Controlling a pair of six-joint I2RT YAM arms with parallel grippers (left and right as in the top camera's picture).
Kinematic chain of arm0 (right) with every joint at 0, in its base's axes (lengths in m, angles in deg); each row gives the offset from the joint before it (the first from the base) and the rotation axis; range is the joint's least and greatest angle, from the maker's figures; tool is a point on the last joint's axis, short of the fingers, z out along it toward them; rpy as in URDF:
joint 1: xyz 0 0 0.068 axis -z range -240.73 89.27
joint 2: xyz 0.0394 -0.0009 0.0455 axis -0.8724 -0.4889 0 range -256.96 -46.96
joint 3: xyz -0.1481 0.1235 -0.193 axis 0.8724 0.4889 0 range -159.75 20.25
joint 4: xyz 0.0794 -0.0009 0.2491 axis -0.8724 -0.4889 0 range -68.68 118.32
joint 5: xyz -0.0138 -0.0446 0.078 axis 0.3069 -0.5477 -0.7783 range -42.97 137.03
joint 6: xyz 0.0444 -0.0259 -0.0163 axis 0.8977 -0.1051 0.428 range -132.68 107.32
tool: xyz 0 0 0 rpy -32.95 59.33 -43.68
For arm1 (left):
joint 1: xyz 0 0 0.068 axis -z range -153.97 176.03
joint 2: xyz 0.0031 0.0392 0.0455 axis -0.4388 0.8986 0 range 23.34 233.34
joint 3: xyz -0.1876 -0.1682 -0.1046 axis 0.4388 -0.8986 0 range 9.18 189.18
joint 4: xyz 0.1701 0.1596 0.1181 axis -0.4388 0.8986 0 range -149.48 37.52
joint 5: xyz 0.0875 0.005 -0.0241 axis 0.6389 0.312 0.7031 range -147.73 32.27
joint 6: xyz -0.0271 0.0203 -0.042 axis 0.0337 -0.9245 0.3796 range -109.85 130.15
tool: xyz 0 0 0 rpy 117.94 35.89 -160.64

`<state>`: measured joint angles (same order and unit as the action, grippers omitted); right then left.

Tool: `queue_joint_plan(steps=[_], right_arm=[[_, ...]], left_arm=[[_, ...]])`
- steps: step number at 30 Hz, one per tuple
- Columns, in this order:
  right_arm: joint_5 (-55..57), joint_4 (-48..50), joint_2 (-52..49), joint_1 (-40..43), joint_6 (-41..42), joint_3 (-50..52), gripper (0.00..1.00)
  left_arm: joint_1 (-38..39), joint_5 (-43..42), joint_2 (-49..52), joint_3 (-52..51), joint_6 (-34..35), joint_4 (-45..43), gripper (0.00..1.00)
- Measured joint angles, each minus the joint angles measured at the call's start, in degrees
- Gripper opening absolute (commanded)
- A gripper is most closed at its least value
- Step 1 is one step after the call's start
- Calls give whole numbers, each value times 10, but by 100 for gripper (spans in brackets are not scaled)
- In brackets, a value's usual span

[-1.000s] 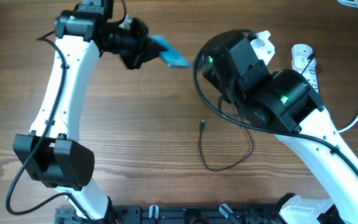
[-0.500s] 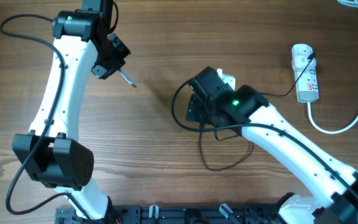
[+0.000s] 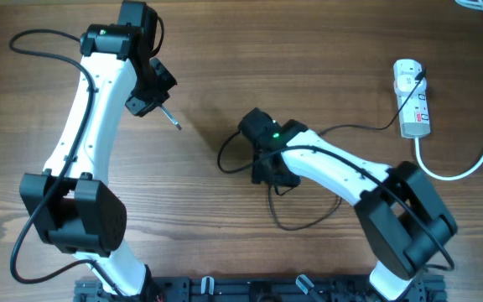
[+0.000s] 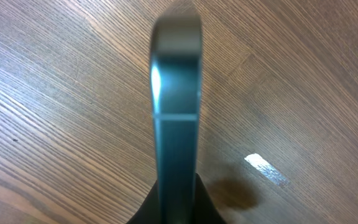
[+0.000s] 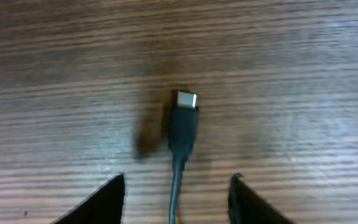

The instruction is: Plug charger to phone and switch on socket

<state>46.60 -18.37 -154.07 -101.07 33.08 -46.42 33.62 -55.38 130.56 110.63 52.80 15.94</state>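
My left gripper [image 4: 178,190] is shut on the phone [image 4: 176,106], which it holds on edge above the wood, so only the dark teal side shows. Overhead, the phone [image 3: 173,118] is a thin sliver below the left gripper [image 3: 153,101]. The charger's black connector [image 5: 184,127] lies flat on the table with its metal tip pointing away. My right gripper [image 5: 176,186] stands open astride the cable, a finger [image 5: 107,199] on each side and neither touching it. Seen from overhead, the right gripper [image 3: 272,168] hides the connector. The socket [image 3: 412,99] lies far right with a black plug in it.
The thin black cable [image 3: 304,225] loops on the table below my right arm and runs back toward the socket. A thick white cord [image 3: 468,168] trails from the socket to the right edge. The arm bases stand along the front edge.
My right arm swung from beside the socket to the table's middle, coming down over the connector with its jaws narrowing. My left gripper turned the phone edge-on and drew it back left.
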Motion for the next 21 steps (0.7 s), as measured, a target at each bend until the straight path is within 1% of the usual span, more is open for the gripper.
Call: queue_joint_plan(steps=[4,9,21], right_arm=[[-1,8,-11,9,-5,0,33],[-2,9,-15,25,-11,0,32],[-26,9,-22,25,-15,0,28]], left_arm=[[0,0,0,0,0,-2,4],[0,0,0,0,0,-7,4],[0,0,0,0,0,-9,4]])
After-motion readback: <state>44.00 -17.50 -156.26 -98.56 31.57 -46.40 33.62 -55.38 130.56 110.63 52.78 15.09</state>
